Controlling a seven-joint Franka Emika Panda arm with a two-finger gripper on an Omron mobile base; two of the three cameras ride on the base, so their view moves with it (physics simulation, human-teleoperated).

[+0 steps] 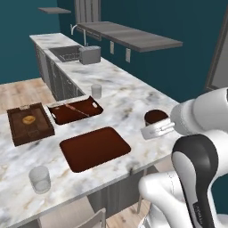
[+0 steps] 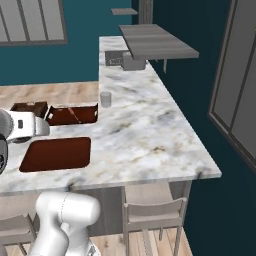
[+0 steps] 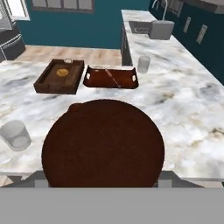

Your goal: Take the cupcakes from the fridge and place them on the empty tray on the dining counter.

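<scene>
My gripper (image 1: 154,123) is shut on one cupcake (image 1: 155,116), a dark brown round cake. It hangs over the dining counter (image 1: 127,104), to the right of the empty tray (image 1: 95,148) and apart from it. Seen from the hand, the cupcake (image 3: 103,143) fills the lower middle between my gripper's (image 3: 104,176) jaws and hides most of the tray beneath. The flat reddish-brown tray (image 2: 57,153) lies bare near the counter's front edge. A part of the fridge (image 3: 9,41) shows far off at the upper left of the hand view.
A deep wooden box tray (image 1: 29,121) and a handled tray (image 1: 73,110) lie behind the empty tray. Clear glasses stand at the front left (image 1: 40,179) and further back (image 1: 96,91). Toaster (image 1: 90,54) and sink (image 1: 67,52) are far back. Chairs (image 2: 155,210) stand under the counter edge.
</scene>
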